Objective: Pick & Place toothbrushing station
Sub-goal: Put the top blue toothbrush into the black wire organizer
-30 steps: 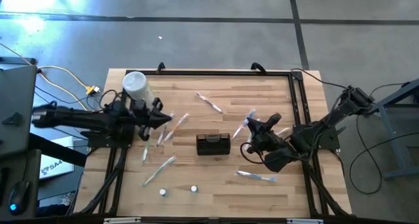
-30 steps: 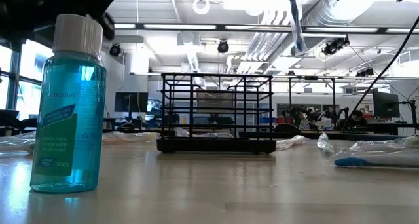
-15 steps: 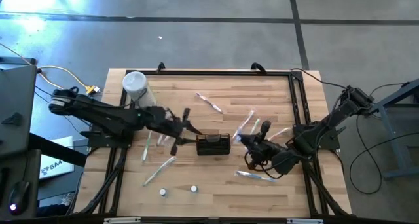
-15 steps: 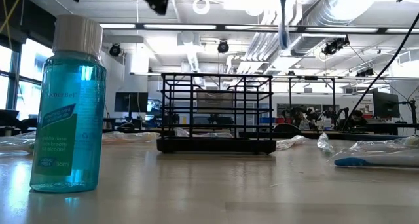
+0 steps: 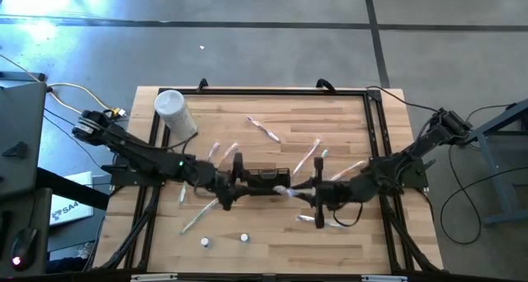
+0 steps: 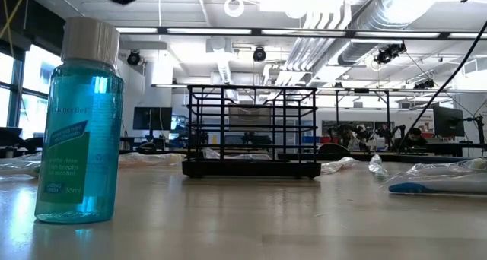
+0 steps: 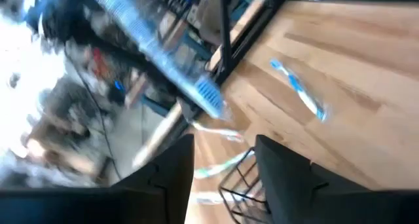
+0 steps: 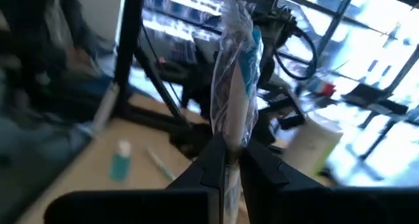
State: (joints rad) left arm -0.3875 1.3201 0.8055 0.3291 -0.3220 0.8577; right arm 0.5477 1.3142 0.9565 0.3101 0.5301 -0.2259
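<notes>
The toothbrushing station, a black wire holder [image 5: 266, 181] [image 6: 251, 131], stands on its base at the table's middle. My left gripper [image 5: 233, 181] [image 7: 222, 175] hovers open at the holder's left end, and a corner of the holder [image 7: 237, 185] shows just past its fingers. My right gripper [image 5: 308, 191] [image 8: 226, 168] is at the holder's right end, shut on a clear-wrapped blue toothbrush [image 5: 285, 190] [image 8: 236, 67]. That toothbrush also shows in the left wrist view [image 7: 186, 76]. My right gripper pinches the wrapped toothbrush between its two fingers, on the wrapper's lower stretch [image 8: 228, 137]. The fingers come from the table's right. The toothbrush sticks out beyond the fingertips toward the holder, lifted clear of the table.
A white cylindrical container [image 5: 173, 110] stands at the far left. Several wrapped toothbrushes lie loose on the wood [image 5: 264, 129] [image 5: 202, 214] [image 6: 434, 185]. Two small bottles [image 5: 205, 242] [image 5: 244, 237] stand near the front edge, one blue [image 6: 80, 123]. Black rails [image 5: 375, 125] border the table.
My left gripper has swung from beside the white container toward the table's right and near edge, to the holder's left end, and has opened. My right gripper has carried the toothbrush left to the holder's right end, tipping it from upright toward the holder.
</notes>
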